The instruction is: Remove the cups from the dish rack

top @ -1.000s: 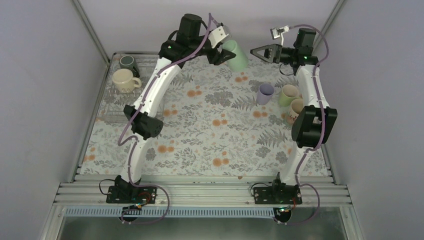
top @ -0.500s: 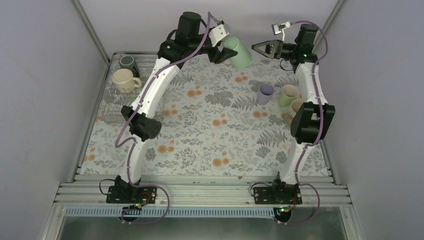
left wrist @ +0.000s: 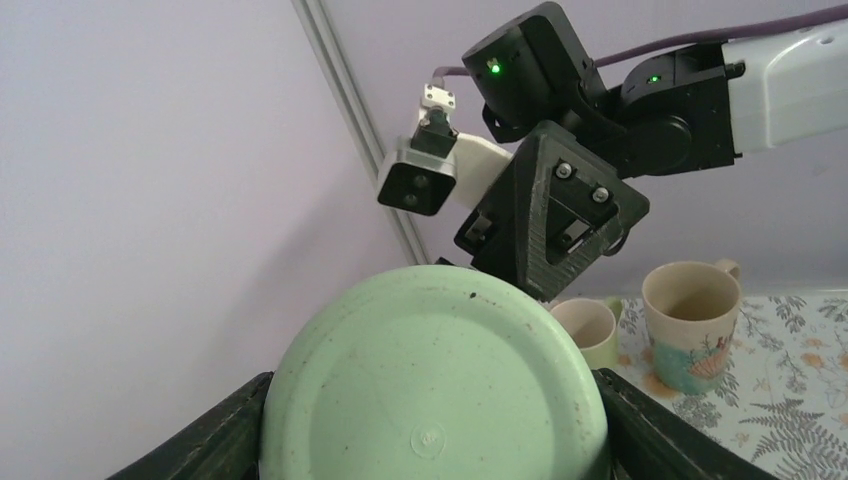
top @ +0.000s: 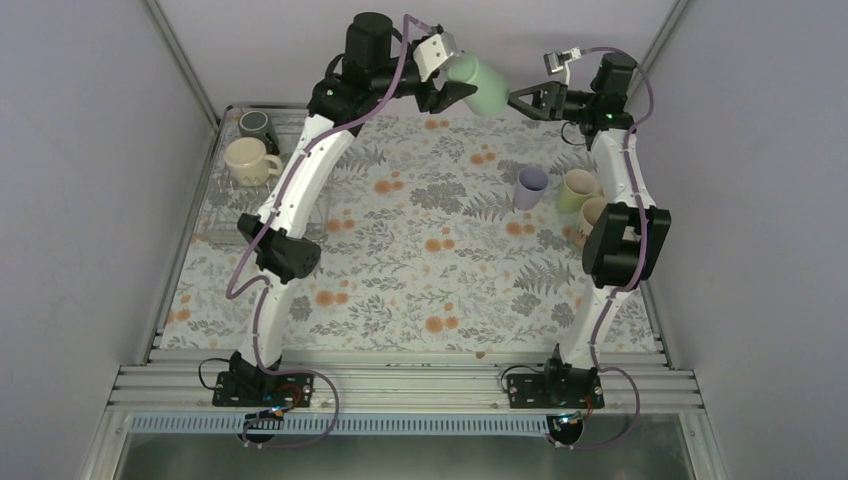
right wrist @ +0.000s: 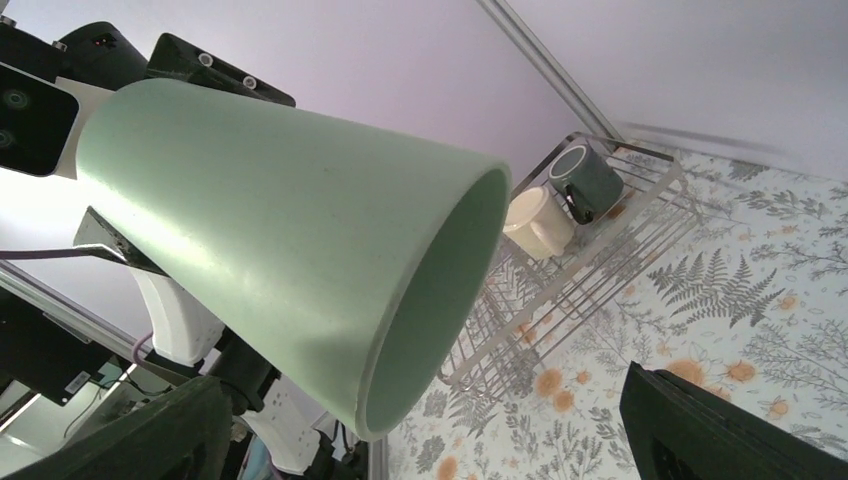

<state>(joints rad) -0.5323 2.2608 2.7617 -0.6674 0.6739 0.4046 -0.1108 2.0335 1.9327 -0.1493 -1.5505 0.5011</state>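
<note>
My left gripper (top: 452, 90) is shut on the mint-green tumbler (top: 480, 85) and holds it on its side, high over the far middle of the table. In the left wrist view its base (left wrist: 435, 385) fills the space between my fingers (left wrist: 215, 440). My right gripper (top: 524, 101) is open, right at the tumbler's mouth end. In the right wrist view the tumbler (right wrist: 290, 230) lies between and above the spread fingers (right wrist: 735, 430). The dish rack (top: 222, 205) at the left holds the cream-yellow mug (top: 250, 160) and the dark green-black mug (top: 258, 125).
The lilac tumbler (top: 530, 187), the pale yellow-green cup (top: 576, 189) and the beige patterned mug (top: 592, 220) stand upright on the floral cloth at the right, next to the right arm. Walls and frame posts close in the far side.
My left arm has lifted the mint-green tumbler higher and toward the back. My right gripper has barely moved.
</note>
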